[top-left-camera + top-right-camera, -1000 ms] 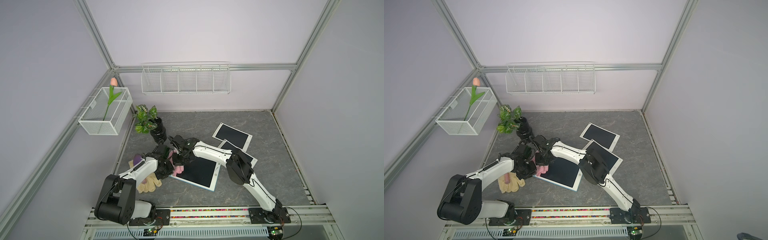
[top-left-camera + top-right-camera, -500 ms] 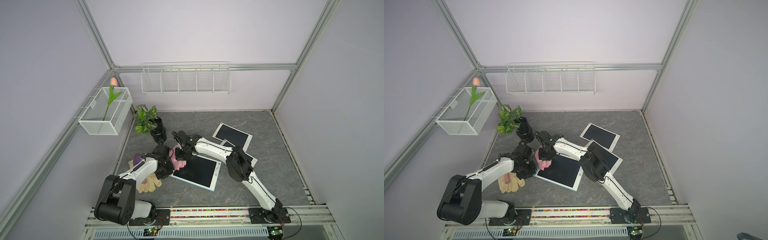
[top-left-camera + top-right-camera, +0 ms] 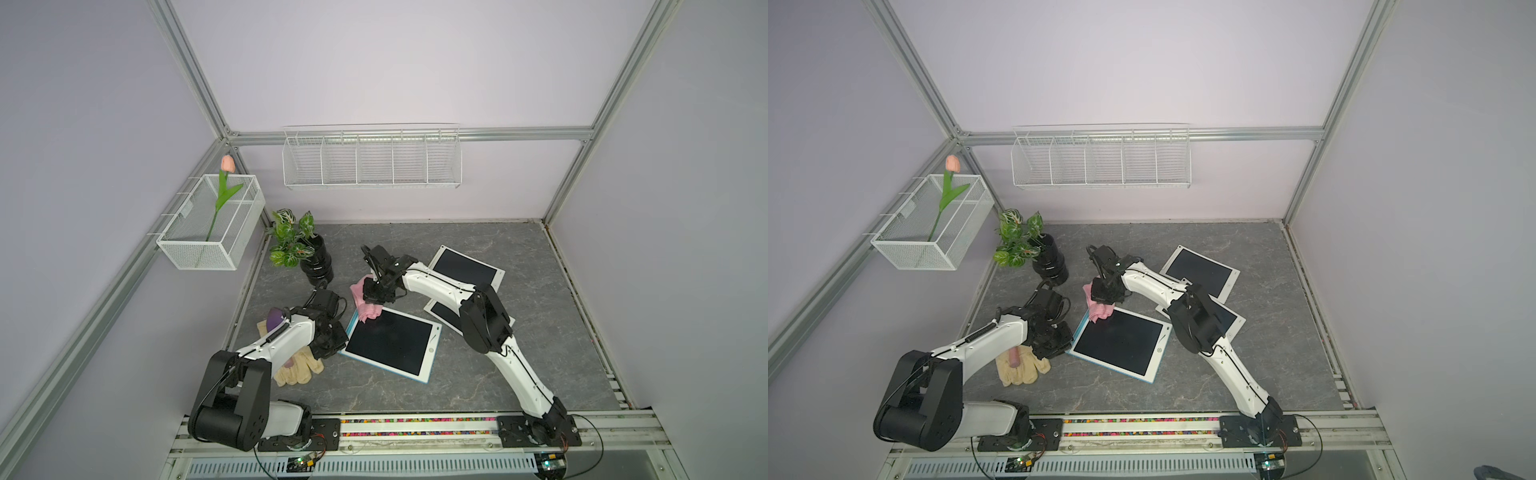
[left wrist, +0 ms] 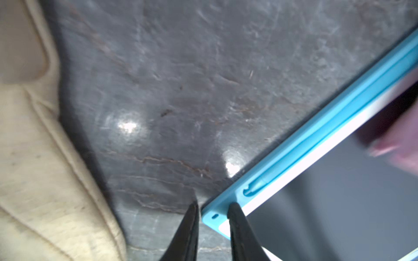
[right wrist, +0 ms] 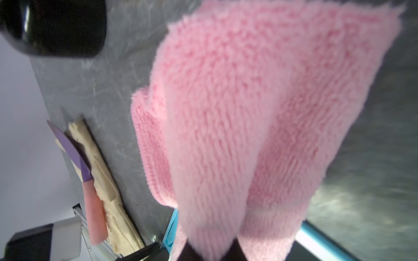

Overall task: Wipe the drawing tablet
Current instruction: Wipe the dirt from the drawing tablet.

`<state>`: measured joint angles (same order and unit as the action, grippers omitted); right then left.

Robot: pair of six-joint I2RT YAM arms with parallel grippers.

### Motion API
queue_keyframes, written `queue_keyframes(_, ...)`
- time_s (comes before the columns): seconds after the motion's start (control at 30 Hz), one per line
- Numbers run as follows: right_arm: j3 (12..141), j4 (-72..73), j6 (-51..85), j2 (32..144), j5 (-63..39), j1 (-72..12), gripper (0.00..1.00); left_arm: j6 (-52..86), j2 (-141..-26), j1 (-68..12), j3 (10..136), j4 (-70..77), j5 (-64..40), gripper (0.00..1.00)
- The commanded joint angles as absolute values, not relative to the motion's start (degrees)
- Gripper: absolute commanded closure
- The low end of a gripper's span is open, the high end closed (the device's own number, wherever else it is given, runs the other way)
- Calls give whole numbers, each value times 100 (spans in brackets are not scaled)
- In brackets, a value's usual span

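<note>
- Tabletop (image 4: pixel 172 79): grey stone-look slab, brown-veined, polished; bright glints are recorded.
- Pink cloth (image 5: pixel 248 101): deep fluffy pile, with a ribbed knit hem.
- Drawing tablet (image 4: pixel 294 156): smooth moulded plastic with a blue rim and a white bezel; a dull sheen is noted on the dark screen.
- Glove (image 4: pixel 34 158): cream fabric, matt, with stitched seams, lightly soiled.
- Knife (image 5: pixel 84 174): smooth purple blade, matt pink handle.
- Plant pot (image 3: pixel 318 266): glossy black.
- Wire rack (image 3: pixel 372 166) and mesh basket (image 3: pixel 216 249): white-coated metal.
- Frame rail (image 3: pixel 407 135): bare satin metal.
</note>
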<state>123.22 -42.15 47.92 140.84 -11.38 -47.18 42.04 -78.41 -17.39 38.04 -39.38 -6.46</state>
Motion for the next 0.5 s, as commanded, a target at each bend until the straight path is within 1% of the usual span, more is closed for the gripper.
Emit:
queue_keyframes(0.0,12099,-4553,4623,13844,-942,-5089,93,4316,-8103,-1800,3665,-3986,-395,73)
queue_keyframes(0.13,11605,-4375,4683,13460,-762,-5400,93,4378,-8077,-1831,3665,-3965,-369,73)
queue_keyframes(0.23,10966,-4244,4780,13190,-664,-5361,93,4377,-8141,-1867,3708,-3977,-318,74)
queue_keyframes(0.3,10161,-4009,4829,12778,-572,-5204,93,4359,-8182,-1880,3718,-3981,-292,74)
queue_keyframes(0.37,9123,-3648,4878,12132,-527,-4974,93,4368,-8192,-1888,3731,-3977,-276,74)
queue_keyframes(0.47,7942,-3479,4772,11302,-414,-4707,93,4391,-8164,-1898,3735,-3984,-253,74)
